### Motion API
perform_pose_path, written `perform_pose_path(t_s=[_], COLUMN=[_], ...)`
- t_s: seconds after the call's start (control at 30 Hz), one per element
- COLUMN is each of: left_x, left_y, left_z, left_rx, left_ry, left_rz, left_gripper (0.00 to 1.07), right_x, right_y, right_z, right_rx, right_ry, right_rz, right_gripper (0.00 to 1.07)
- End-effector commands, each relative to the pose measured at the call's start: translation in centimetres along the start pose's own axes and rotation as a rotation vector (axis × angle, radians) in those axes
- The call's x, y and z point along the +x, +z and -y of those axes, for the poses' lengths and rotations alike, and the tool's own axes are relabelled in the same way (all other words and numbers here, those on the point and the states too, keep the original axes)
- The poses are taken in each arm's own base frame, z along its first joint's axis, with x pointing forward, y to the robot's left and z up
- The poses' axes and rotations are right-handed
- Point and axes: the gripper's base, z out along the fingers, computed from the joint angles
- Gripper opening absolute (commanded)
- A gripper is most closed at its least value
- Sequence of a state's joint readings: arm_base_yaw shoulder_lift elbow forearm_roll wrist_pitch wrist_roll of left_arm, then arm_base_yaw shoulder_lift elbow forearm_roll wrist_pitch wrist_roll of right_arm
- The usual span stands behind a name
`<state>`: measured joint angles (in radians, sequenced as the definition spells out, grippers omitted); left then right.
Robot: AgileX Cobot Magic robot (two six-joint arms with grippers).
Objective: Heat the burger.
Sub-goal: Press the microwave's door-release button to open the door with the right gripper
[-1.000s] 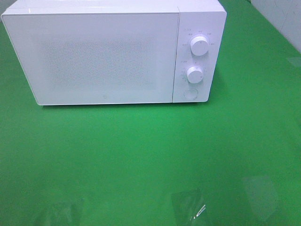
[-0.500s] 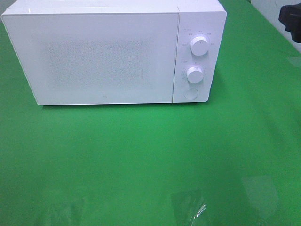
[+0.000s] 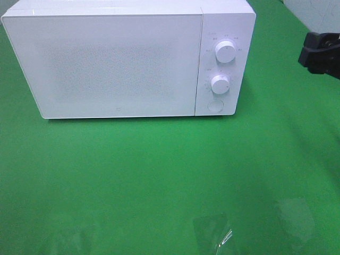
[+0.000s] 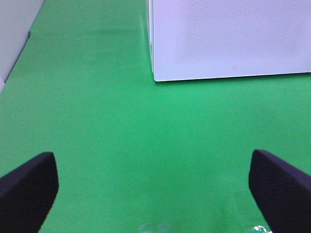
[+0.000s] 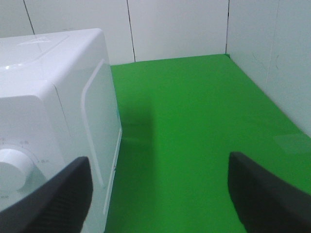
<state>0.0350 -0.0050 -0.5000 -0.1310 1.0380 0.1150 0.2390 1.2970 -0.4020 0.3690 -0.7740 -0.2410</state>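
Note:
The burger is out of view in every frame. A white microwave (image 3: 117,64) stands at the back of the green table with its door shut. My right gripper (image 3: 320,53) shows as a dark shape at the right edge of the exterior view, right of the microwave and apart from it. In the right wrist view it (image 5: 160,194) is open and empty, looking past the microwave's side (image 5: 92,131) and upper knob (image 5: 12,165). My left gripper (image 4: 155,194) is open and empty over bare green table, short of the microwave's front corner (image 4: 155,73).
The microwave's control panel has two white knobs (image 3: 226,51) (image 3: 220,84) and a round button (image 3: 214,105). A glinting clear patch (image 3: 215,234) lies on the green mat near the front edge. White walls (image 5: 175,29) close the table behind and to the right.
My right gripper has come into the exterior view at the upper right and moved down along the right edge. The microwave and the left gripper have not moved.

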Motion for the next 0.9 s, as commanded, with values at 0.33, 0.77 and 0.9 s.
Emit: perform_pose_path(t_s=[0.33,0.77,0.9], left_x=[0.2,0.2,0.2], left_y=[-0.2,-0.2,-0.2], left_z=[0.0,0.0,0.0], left_rx=[-0.002,-0.002,-0.002], left_ry=[-0.003,-0.003,-0.003], left_rz=[0.024,0.024,0.024], left_gripper=[1.00,1.00,1.00], right_x=[3.3,6.9,7.2], right_y=[-0.4,-1.7,-1.8], right_z=[-5.8,-10.0,-10.1], right_rx=[-0.030,-0.123,-0.113], right_ry=[-0.011,-0.062,-0.025], right_rz=[0.003,-0.082,-0.092], right_gripper=[0.76,0.76,0.76])
